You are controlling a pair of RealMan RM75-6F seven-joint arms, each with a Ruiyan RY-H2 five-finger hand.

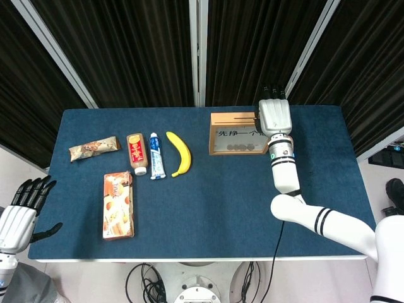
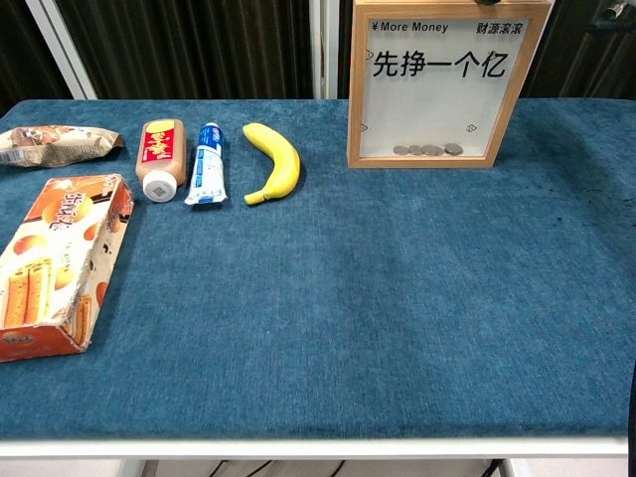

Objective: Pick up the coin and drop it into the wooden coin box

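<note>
The wooden coin box stands upright at the back of the blue table, with a glass front and several coins lying at its bottom. In the chest view the coin box fills the upper right. My right hand hovers, back up, over the box's right end, its dark fingertips pointing away from me. Its palm side is hidden, so no coin shows in it. I see no loose coin on the table. My left hand hangs off the table's front left corner, fingers apart and empty.
On the left half of the table lie a snack bag, a brown bottle, a toothpaste tube, a banana and a biscuit box. Black curtains hang behind the table.
</note>
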